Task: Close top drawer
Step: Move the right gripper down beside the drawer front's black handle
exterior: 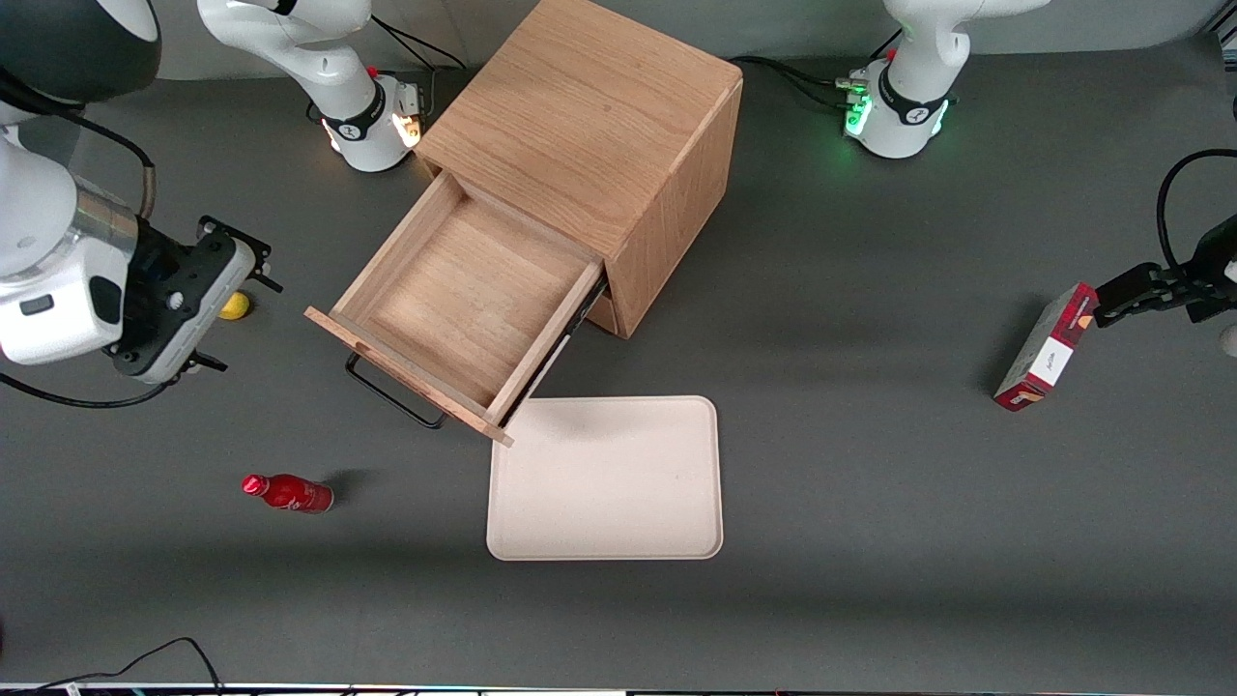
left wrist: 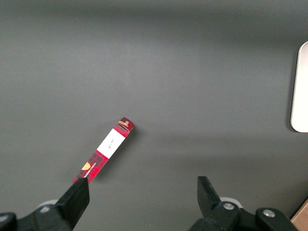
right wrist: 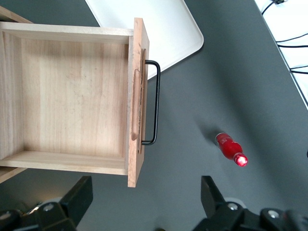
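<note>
A: What can't we make out here?

B: The lower drawer is hidden under the open top drawer, so we see nothing of it. A small yellow thing is half covered by the working arm's wrist; we cannot tell what it is. The box toward the parked arm's end of the tabletop has print too small to read.

A: And the claw?

B: In the wrist view the claw has its fingers spread wide with nothing between them. It hovers above the tabletop just in front of the drawer's front, touching nothing; only the fingertips show, the roots are cut off.

A: Where does the drawer sit?

B: Pulled far out of the cabinet, its tray bare. Its sliding axis runs diagonally, out toward the front camera and toward the working arm's end. The front panel and black handle lie crosswise to that.

A: Anything near it?

B: A tray lies nearer the camera, its corner tucked under the drawer's front corner. A red bottle stands upright, well apart from the handle.
</note>
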Controlling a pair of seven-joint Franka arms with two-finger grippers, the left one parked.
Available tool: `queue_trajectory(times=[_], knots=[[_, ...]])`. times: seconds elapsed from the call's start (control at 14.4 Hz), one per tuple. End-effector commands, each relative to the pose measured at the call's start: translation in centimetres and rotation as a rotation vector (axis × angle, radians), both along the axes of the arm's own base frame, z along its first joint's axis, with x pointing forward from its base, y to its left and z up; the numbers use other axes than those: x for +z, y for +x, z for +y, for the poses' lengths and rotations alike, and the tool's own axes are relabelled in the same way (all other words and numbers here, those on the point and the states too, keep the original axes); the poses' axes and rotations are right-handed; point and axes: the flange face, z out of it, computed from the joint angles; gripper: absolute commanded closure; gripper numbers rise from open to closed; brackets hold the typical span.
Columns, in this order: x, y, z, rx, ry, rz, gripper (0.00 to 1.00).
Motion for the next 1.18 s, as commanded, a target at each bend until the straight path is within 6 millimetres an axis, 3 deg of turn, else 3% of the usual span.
queue_trajectory(times=[0.0,0.21,0.35,0.55,0.69,1.11], knots=[[-2.8,2.0,0.0,0.014,-0.007,0.024,0.00],[-7.7,3.8,-0.3,-0.026,-0.019,0.100,0.00],[-12.0,5.1,-0.2,-0.042,-0.002,0.168,0.00],[-15.4,6.1,0.4,-0.039,0.002,0.204,0.00],[-17.3,6.4,0.9,-0.036,0.007,0.227,0.00],[-19.8,7.1,1.2,-0.075,0.032,0.233,0.00]])
